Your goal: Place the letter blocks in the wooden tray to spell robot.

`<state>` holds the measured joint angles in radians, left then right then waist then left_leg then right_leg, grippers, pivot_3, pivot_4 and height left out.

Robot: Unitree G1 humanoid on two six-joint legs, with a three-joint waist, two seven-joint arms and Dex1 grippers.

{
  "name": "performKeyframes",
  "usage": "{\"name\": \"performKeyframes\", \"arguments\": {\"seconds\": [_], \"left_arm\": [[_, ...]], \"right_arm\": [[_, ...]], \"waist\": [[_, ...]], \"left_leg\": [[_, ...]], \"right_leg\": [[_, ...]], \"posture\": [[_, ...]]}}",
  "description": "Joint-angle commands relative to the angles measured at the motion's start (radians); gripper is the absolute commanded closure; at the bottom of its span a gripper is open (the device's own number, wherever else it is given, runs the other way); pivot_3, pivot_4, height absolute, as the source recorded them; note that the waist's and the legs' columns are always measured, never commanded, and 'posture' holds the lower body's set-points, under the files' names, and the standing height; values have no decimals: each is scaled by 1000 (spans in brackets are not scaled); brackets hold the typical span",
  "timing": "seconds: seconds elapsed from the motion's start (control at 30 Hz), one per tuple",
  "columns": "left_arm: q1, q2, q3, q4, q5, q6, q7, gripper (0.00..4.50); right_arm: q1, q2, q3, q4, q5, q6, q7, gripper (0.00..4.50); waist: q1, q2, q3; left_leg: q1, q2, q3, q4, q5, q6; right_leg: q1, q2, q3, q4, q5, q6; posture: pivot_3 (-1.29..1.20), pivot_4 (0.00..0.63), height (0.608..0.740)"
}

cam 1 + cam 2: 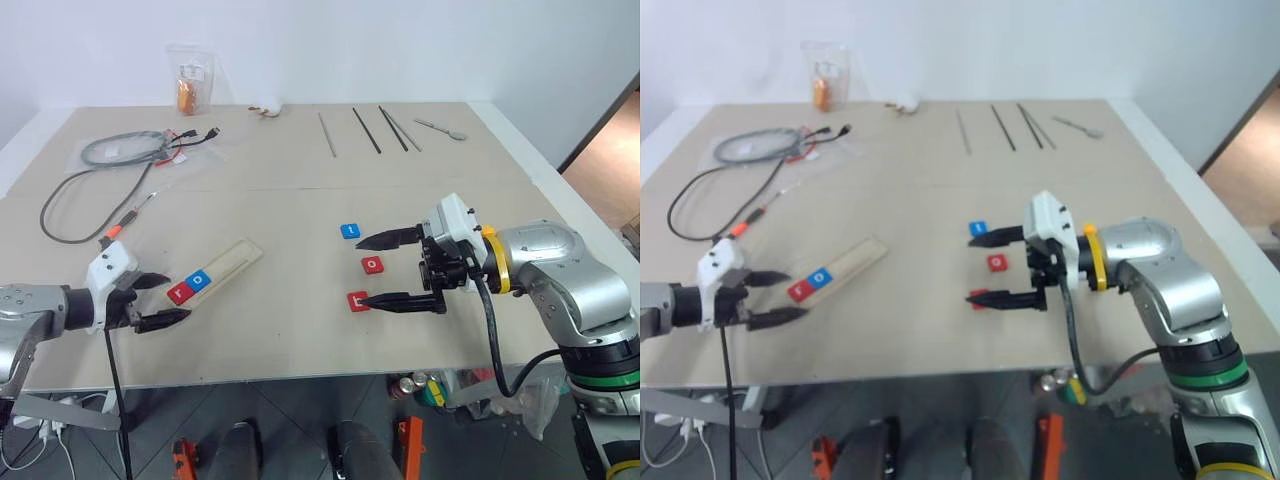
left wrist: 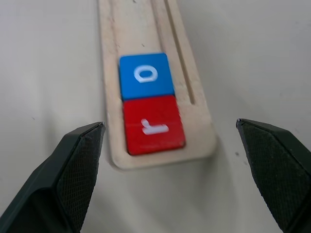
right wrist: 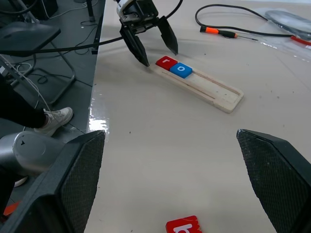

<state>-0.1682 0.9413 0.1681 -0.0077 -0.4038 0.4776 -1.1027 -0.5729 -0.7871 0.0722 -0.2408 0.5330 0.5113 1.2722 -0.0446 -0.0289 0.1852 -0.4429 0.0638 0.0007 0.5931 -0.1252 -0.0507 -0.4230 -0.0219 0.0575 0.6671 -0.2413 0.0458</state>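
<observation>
Black fingers spread wide on both sides, and neither has hold of anything. We've got the left gripper (image 1: pixel 160 301) hanging just off the near end of the wooden tray (image 1: pixel 232 262), jaws gaping with the tray's end lined up between them in the left wrist view. The right gripper (image 1: pixel 383 270) points across the table toward the left one, its two fingers wide apart, one tip near the blue tile and the other by the red b.

On the tray, the red r tile (image 2: pixel 153 124) sits at the near end and the blue o tile (image 2: pixel 146 75) is touching it at its 12 o'clock in the left wrist view. The rest of the groove is bare wood.

Three tiles lie loose on the table (image 1: pixel 300 200), well apart from the tray at roughly its 3 o'clock in the head view: a blue tile (image 1: pixel 349 231) farthest back (we can't read its letter), a red o tile (image 1: pixel 372 265) at its 5 o'clock, and the red b tile (image 1: pixel 357 301) nearest us.

Way off at the table's 12 o'clock edge are some thin dark rods (image 1: pixel 365 131), with a coiled cable (image 1: pixel 120 148) at 10 o'clock.
</observation>
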Motion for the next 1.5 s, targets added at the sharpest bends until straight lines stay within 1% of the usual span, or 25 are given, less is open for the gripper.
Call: {"name": "performKeyframes", "arguments": {"seconds": [0.03,0.2,0.33,0.57,0.8,0.9,1.03,1.07,1.2,1.3,1.33,1.37,1.5], "left_arm": [[-11,-6,6,17,13,-28,6,0],[14,-9,-37,57,75,-93,-2,0],[-4,-30,-66,101,109,-129,14,0],[-52,-81,-91,115,113,-113,35,0],[-91,-105,-104,153,134,-119,64,0],[-120,-119,-95,162,116,-107,68,0],[-138,-123,-97,178,118,-106,62,0],[-138,-123,-98,181,121,-109,61,0],[-116,-118,-100,176,126,-123,44,0],[-99,-113,-91,172,119,-138,30,733],[-96,-113,-86,170,115,-140,27,1150],[-94,-113,-81,167,108,-141,22,1312],[-100,-114,-67,169,95,-144,13,1313]], "right_arm": [[10,-1,-25,-35,16,1,-16,23],[22,-7,-35,-51,28,10,-29,23],[18,-12,-44,-57,41,21,-35,23],[18,-15,-47,-61,44,23,-45,23],[22,-18,-48,-60,46,24,-52,23],[21,-18,-48,-61,49,25,-54,23],[16,-17,-46,-58,47,24,-56,23],[16,-17,-47,-58,47,24,-56,23],[18,-21,-51,-57,47,22,-55,23],[15,-24,-54,-53,47,23,-55,0],[15,-25,-54,-51,47,22,-55,0],[14,-26,-55,-50,47,22,-55,0],[9,-28,-57,-48,51,24,-55,0]], "waist": [[0,0,0],[0,0,0],[0,0,0],[14,1,-1],[24,1,-1],[25,1,-1],[23,1,-2],[23,1,-2],[23,1,-2],[23,1,-2],[23,1,-2],[23,1,-2],[22,1,-2]], "left_leg": [[0,0,0,0,0,0],[0,0,0,0,0,0],[0,0,0,0,0,0],[1,0,0,2,0,0],[2,-1,1,6,-1,-2],[2,-1,1,6,-1,-2],[2,-1,1,6,-1,-1],[1,-1,1,6,-1,-1],[1,1,1,6,1,1],[1,1,1,5,1,2],[1,1,1,5,1,2],[1,1,2,5,1,2],[0,1,3,5,1,2]], "right_leg": [[0,0,0,0,0,0],[0,0,0,0,0,0],[0,0,0,0,0,0],[2,-1,0,0,4,-1],[1,-3,-1,-1,5,-2],[2,-5,-1,-1,6,-3],[2,-4,-2,-1,7,-4],[4,-4,-1,-1,8,-3],[3,-2,-2,-1,8,-1],[3,-2,-2,-1,6,0],[3,-2,-1,-1,6,1],[3,-2,-1,-1,6,1],[2,-2,0,-1,6,1]], "posture": [[0,150,740],[0,150,740],[0,150,740],[0,150,740],[0,150,740],[0,150,740],[0,150,740],[0,150,740],[0,150,740],[0,150,740],[0,150,740],[0,150,740],[0,150,740]]}}
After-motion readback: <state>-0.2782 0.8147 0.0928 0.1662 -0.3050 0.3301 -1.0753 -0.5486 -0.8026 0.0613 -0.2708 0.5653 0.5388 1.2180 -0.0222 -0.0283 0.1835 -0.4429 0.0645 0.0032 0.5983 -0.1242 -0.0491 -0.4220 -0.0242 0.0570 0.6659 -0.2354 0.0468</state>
